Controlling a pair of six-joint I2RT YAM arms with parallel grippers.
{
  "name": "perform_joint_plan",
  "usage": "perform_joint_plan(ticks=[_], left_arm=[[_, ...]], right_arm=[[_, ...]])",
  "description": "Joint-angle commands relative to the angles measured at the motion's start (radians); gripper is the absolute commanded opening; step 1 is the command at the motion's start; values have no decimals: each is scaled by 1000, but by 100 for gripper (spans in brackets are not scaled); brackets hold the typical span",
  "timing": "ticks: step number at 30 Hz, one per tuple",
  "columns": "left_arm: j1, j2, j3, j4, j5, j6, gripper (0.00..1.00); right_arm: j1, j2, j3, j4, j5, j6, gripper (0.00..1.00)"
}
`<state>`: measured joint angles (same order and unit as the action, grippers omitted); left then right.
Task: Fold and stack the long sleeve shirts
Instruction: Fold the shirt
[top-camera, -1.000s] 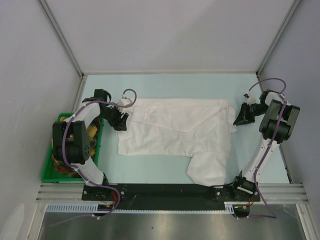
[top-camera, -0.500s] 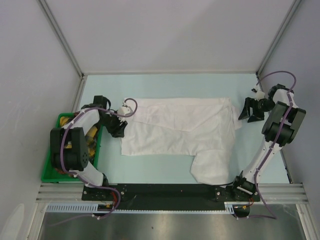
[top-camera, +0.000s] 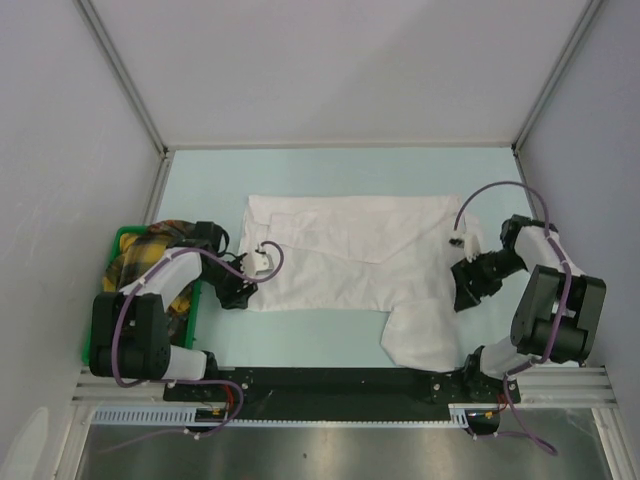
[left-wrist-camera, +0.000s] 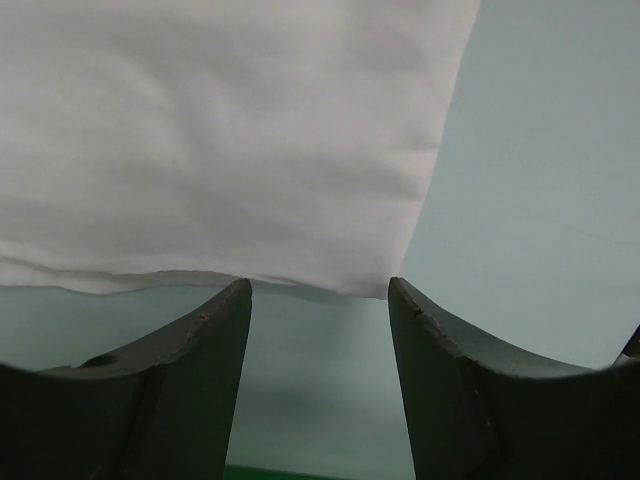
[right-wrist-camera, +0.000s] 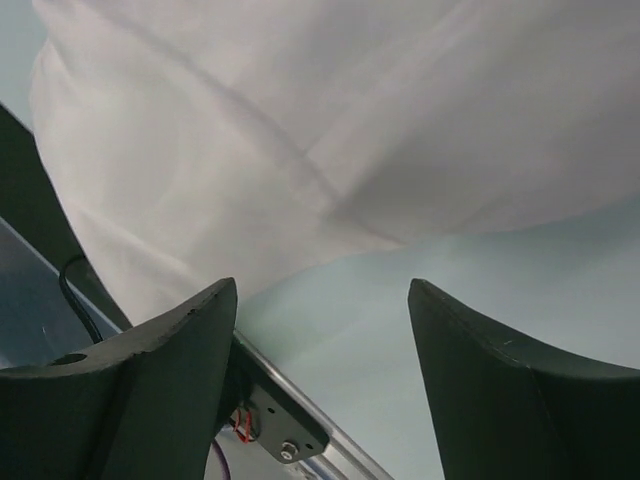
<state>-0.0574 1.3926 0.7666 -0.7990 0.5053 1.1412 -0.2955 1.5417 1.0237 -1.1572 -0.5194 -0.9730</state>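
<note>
- The thin, wrinkled white cloth long sleeve shirt (top-camera: 350, 250) lies spread and partly folded in the middle of the pale teal counter (top-camera: 330, 175). No second shirt or stack shows, so most of the task looks undone.
- The left claw (top-camera: 238, 295) stands open at the shirt's near-left corner with nothing between its fingers. In its wrist view the hem lies just past the fingertips. If it closes from here, it likely pinches air or only the top layer, and the fold pulls apart.
- The right claw (top-camera: 466, 288) is likewise open and empty, beside the shirt's right edge. The cloth there lies in soft ridges, so a shallow bite could catch one ridge and drag the whole shirt.
- A loose flap (top-camera: 420, 335) trails toward the counter's near edge. A lift by both corners may leave it dangling or sweep it over the edge by the arm bases.
- Uneven height or timing between the two sides would skew the fold.
- The green plastic bin (top-camera: 100, 350) holding yellow plaid cloth (top-camera: 140, 260) sits just beside the left arm, and a wide elbow swing could knock it.
</note>
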Motion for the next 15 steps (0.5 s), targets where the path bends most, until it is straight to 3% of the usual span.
perform_joint_plan(ticks=[1, 5, 10, 12, 15], left_arm=[[-22, -64, -47, 27, 4, 52, 63], [-35, -79, -73, 55, -17, 49, 63], [-36, -69, -73, 90, -30, 8, 64], [-36, -72, -81, 95, -31, 17, 64], [-48, -96, -105, 106, -43, 52, 65]], right_arm=[[84, -170, -160, 28, 30, -144, 74], [223, -349, -281, 74, 77, -185, 73], [450, -411, -415, 171, 191, -92, 75], [470, -407, -427, 217, 235, -72, 75], [522, -375, -451, 264, 301, -47, 62]])
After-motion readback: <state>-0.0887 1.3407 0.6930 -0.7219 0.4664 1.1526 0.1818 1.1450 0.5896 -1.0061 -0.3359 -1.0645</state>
